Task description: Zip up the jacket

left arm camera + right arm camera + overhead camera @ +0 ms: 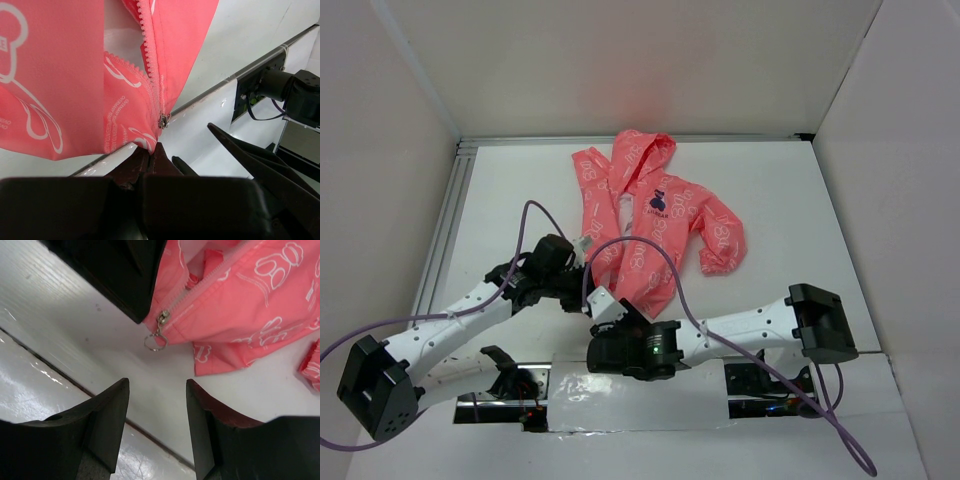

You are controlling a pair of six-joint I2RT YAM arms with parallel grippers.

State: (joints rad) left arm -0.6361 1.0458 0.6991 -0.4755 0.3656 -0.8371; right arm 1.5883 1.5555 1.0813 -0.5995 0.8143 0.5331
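Between the right gripper's (157, 385) spread jaws lies bare table (75, 325), an open lane straight ahead to the zipper ring (155, 342). The left gripper (152, 149), pinching the jacket (250, 300) hem, crowds the lane's far left. Fabric fills the far right.

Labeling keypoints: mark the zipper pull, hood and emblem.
zipper pull (156, 342), right wrist view, its ring.
hood (646, 154), top view, its middle.
emblem (657, 198), top view, its centre.
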